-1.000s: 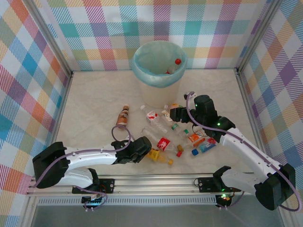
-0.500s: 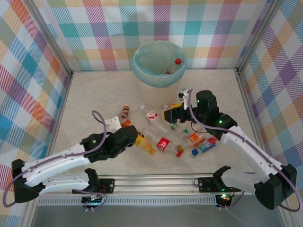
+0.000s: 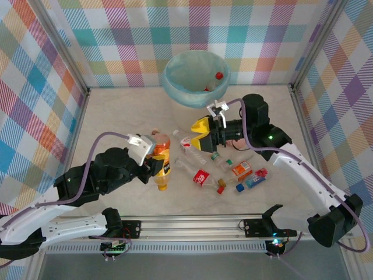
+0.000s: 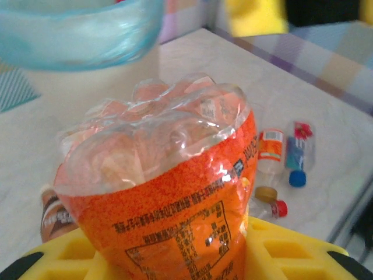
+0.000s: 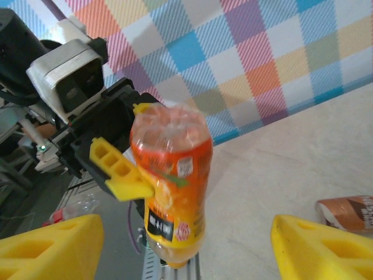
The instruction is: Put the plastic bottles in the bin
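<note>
My left gripper is shut on an orange-labelled plastic bottle, held above the table with its cap end down toward the front rail. In the left wrist view the bottle sits between my yellow fingers, its clear base up. My right gripper is open with nothing in it, turned toward that bottle, which shows between its fingertips. The bin stands at the back with a red-capped bottle inside. Several plastic bottles lie between the arms.
A brown bottle lies on the table behind the held one. A blue-labelled bottle and an orange-labelled one lie under the right arm. Plaid walls close in the left, back and right sides. A metal rail runs along the front.
The left gripper has lifted the orange bottle off the table and carried it back and to the left. The right gripper has risen and swung left to face it.
</note>
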`<move>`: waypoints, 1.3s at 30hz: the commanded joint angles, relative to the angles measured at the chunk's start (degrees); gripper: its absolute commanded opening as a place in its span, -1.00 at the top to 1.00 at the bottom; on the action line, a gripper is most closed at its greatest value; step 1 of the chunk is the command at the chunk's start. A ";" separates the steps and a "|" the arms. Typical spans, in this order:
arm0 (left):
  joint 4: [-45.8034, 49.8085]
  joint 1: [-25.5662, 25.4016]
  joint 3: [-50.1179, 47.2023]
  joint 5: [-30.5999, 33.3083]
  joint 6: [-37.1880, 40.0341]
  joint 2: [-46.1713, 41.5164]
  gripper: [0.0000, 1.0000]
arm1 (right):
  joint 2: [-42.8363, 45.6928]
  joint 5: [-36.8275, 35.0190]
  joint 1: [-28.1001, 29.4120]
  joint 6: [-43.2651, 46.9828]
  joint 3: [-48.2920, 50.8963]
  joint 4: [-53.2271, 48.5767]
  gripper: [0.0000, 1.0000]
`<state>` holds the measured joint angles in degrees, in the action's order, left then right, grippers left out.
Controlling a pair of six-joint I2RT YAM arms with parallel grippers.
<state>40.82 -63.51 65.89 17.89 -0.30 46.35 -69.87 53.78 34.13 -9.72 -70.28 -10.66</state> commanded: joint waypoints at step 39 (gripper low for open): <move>-12.89 -0.36 -0.34 -0.94 15.73 2.52 -0.24 | -4.27 -11.83 7.03 -1.91 -5.89 -4.28 -0.12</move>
<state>29.78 -63.61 65.82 15.64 14.15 52.18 -73.89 44.99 41.80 -11.40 -74.26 -16.27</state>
